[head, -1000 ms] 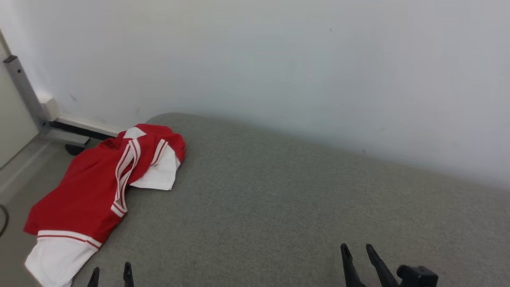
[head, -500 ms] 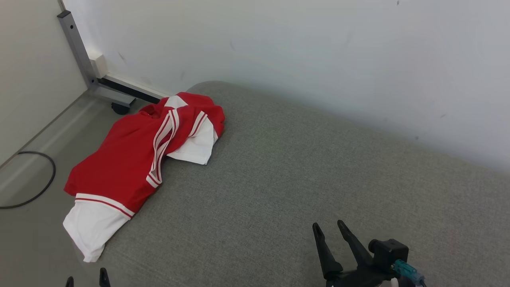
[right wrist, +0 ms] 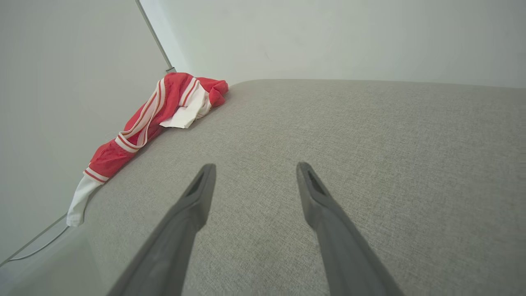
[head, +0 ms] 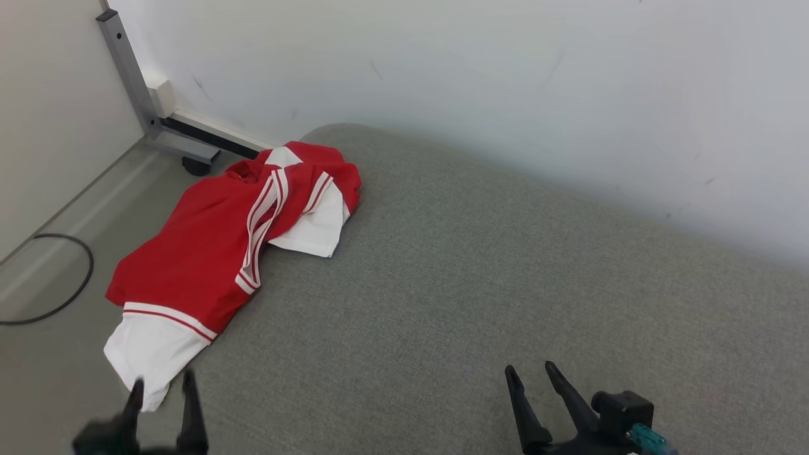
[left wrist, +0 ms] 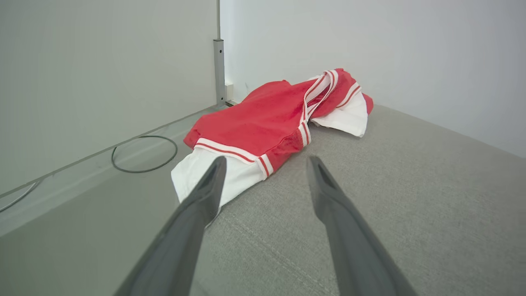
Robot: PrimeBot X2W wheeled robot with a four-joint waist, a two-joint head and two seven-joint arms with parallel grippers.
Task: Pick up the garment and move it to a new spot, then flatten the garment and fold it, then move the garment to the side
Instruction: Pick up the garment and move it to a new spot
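Note:
The garment (head: 208, 246) is red with white stripes and white panels. It lies crumpled at the far left corner of the grey padded surface (head: 480, 272), its white hem hanging over the left edge. My left gripper (head: 161, 385) is open just short of that white hem, nothing between its fingers. In the left wrist view the garment (left wrist: 267, 123) lies ahead of the spread fingers (left wrist: 209, 185). My right gripper (head: 531, 373) is open over bare grey fabric near the front, well to the right of the garment. From the right wrist the garment (right wrist: 152, 115) shows far off at the upper left.
A white wall (head: 505, 82) runs along the far side of the surface. To the left, a grey metal frame on a caster (head: 189, 161) stands on the floor, and a black cable (head: 69, 297) loops beside it. The surface's left edge drops to the floor.
The head camera swung and tilted, shifting the whole picture. My left gripper has moved further into view toward the garment's white hem. The garment lies as before; both grippers stay open.

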